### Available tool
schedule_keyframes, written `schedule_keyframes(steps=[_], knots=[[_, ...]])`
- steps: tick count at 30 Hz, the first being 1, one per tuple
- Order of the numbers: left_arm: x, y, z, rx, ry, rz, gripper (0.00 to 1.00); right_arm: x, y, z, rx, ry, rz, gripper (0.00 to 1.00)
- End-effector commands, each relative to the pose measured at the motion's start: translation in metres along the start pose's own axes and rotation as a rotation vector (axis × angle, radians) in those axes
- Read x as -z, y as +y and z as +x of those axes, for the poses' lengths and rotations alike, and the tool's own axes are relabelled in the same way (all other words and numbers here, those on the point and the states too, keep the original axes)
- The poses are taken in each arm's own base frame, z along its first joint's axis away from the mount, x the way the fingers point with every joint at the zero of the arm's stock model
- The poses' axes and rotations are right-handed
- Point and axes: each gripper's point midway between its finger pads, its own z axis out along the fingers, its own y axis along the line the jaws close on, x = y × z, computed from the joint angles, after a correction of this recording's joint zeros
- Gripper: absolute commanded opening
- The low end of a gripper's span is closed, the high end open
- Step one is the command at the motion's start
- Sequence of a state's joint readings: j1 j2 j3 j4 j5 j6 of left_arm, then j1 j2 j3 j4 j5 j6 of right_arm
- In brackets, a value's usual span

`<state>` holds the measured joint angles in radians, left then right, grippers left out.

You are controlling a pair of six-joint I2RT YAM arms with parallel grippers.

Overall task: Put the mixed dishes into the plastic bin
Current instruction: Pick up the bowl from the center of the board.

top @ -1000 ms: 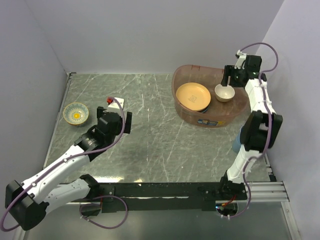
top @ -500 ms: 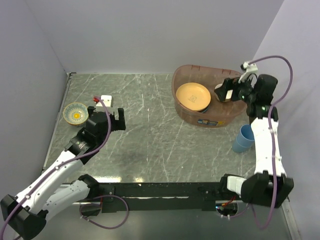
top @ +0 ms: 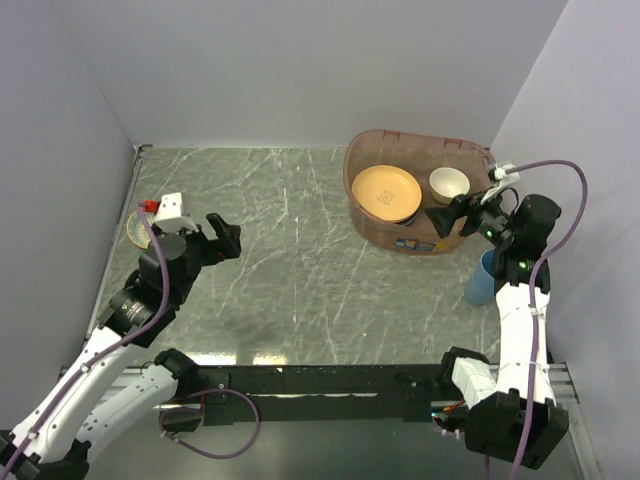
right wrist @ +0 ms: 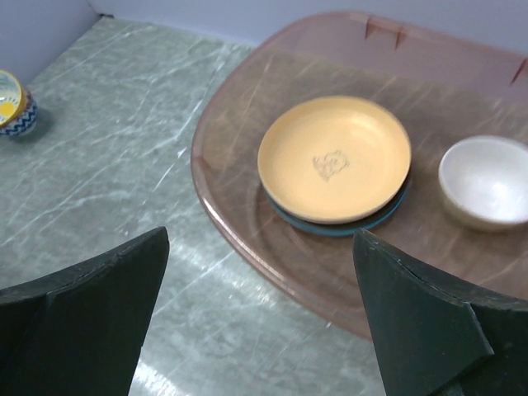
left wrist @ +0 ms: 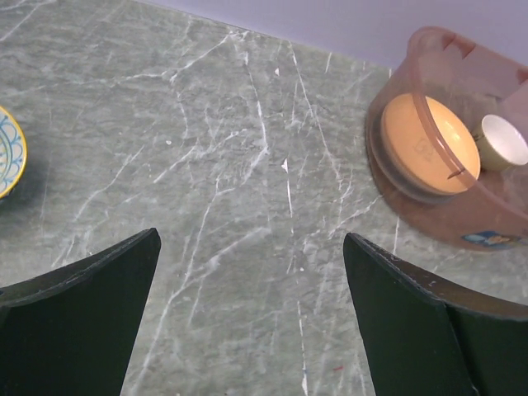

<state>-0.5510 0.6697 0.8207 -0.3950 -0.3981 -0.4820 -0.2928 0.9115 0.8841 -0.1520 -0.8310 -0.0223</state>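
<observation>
Left hand (left wrist: 252, 239), right hand (right wrist: 260, 238) splayed (both empty).

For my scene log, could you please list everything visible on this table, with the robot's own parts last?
plastic bin: one, translucent pinkish-brown, far right of the table
yellow-orange plate: one, yellow-orange, inside the bin, left part
lower plate: one, only a dark blue-green rim shows, under the yellow-orange plate
small cream bowl: one, cream, inside the bin, right of the plates
patterned bowl: one, blue and white with a yellow centre, on the table by its left edge
light blue cup: one, light blue, on the table nearer than the bin, beside the right arm
table: one, grey-green marbled
left tool: one, black, open and empty, over bare table
right tool: one, black, open and empty, by the bin's near rim
</observation>
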Motion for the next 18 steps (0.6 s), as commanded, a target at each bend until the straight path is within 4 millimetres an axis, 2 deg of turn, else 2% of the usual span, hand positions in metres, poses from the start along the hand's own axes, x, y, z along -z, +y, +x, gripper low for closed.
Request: schedule_keyframes(steps=[1, 5, 11, 12, 13, 14, 15, 16, 17, 18], knots=[[0.006, 0.005, -0.016, 0.105, -0.039, -0.046, 0.99, 0.006, 0.004, 0.001, -0.026, -0.028, -0.054, 1.0], [0.0, 0.008, -0.018, 0.143, -0.042, -0.057, 0.99, 0.008, 0.004, 0.008, -0.073, -0.031, -0.086, 1.0], [-0.025, 0.022, -0.014, 0.244, 0.0, -0.044, 0.99, 0.008, 0.009, 0.008, -0.08, -0.029, -0.109, 1.0], [-0.029, 0.038, -0.016, 0.272, -0.011, -0.079, 0.99, 0.008, 0.008, 0.008, -0.08, -0.029, -0.103, 1.0], [-0.03, 0.034, -0.013, 0.296, 0.017, -0.037, 0.99, 0.009, 0.008, 0.007, -0.072, -0.033, -0.1, 1.0], [-0.034, 0.039, -0.012, 0.327, 0.024, -0.04, 0.99, 0.009, 0.008, 0.007, -0.07, -0.032, -0.096, 1.0], [-0.038, 0.057, -0.014, 0.362, 0.014, -0.071, 0.99, 0.009, 0.006, 0.008, -0.071, -0.031, -0.091, 1.0], [-0.04, 0.054, -0.008, 0.4, 0.055, -0.031, 0.99, 0.009, 0.006, 0.007, -0.066, -0.03, -0.086, 1.0], [-0.041, 0.075, -0.009, 0.442, 0.046, -0.074, 0.99, 0.009, 0.006, 0.007, -0.066, -0.03, -0.085, 1.0], [-0.043, 0.081, -0.008, 0.467, 0.048, -0.074, 0.99, 0.009, 0.005, 0.008, -0.066, -0.031, -0.082, 1.0]])
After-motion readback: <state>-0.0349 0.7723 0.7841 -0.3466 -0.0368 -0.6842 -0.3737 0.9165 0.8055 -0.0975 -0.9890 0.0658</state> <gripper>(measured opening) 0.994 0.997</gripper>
